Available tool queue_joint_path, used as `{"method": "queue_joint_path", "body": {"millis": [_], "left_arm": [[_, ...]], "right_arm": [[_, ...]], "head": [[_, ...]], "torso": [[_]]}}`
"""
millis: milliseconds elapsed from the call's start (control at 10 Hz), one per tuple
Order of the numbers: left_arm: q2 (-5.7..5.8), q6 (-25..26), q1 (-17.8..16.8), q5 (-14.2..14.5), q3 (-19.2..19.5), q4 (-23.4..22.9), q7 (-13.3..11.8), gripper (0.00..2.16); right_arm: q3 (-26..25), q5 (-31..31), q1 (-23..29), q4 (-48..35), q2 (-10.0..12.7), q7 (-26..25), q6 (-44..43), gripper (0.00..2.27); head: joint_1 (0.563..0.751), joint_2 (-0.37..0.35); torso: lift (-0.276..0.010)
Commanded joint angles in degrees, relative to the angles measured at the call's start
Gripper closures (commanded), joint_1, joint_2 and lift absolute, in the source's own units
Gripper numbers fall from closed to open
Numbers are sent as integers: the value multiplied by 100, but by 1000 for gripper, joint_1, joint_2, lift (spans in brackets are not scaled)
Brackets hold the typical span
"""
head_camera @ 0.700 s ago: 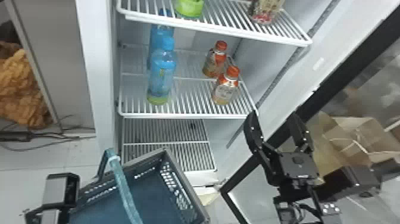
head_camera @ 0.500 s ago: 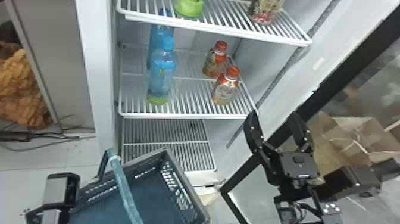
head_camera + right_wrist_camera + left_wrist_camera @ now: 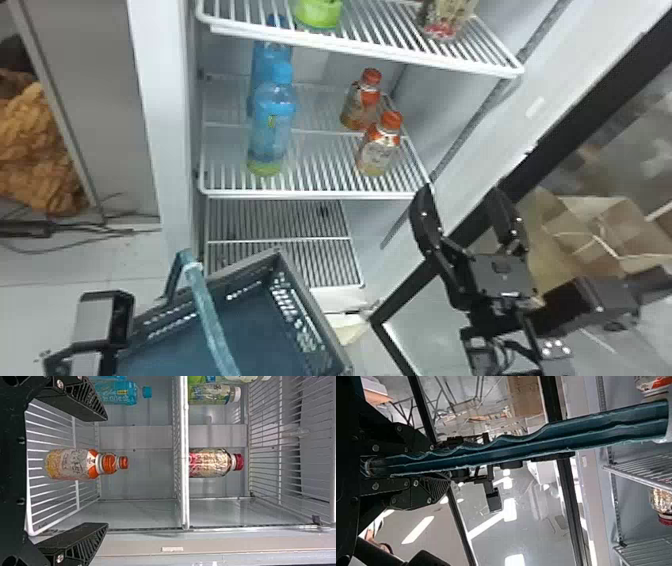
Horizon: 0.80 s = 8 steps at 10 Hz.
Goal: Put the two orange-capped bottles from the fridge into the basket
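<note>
Clamping ridged teal handle [image 3: 210, 315] in left gripper [image 3: 440, 465]; holding right gripper [image 3: 460, 191] wide open, empty, before rounded orange-capped bottles [image 3: 378, 152] on wire shelf [image 3: 310, 193].

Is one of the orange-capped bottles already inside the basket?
No, both orange-capped bottles stand on the fridge shelf, above the basket.

The right arm [image 3: 600, 300] is black and boxy, with looping black cables [image 3: 507, 350] and four pale dots [image 3: 555, 347] on a dark plate. Its fingers [image 3: 75, 401] are black wedges with slatted sides and silvery round screws [image 3: 60, 384]. The left arm [image 3: 93, 320] has a grey block framed in black, and ribbed black fingers [image 3: 417, 498], also screw-studded.
</note>
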Motion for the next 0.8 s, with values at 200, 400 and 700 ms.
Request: {"method": "queue_joint_path", "body": {"millis": [200, 400, 700], "left_arm": [[0, 0, -13, 12, -1, 0, 0, 1187], [0, 0, -27, 12, -12, 0, 0, 1187], [0, 0, -41, 12, -12, 0, 0, 1187]], "right_arm": [[-113, 146, -521, 599, -9, 0, 112, 107], [-102, 203, -746, 922, -44, 0, 155, 105], [58, 328, -1196, 1429, -167, 9, 126, 105]], "head": [[695, -350], [695, -350], [695, -350]], "torso": [[-235], [-235], [-235]]}}
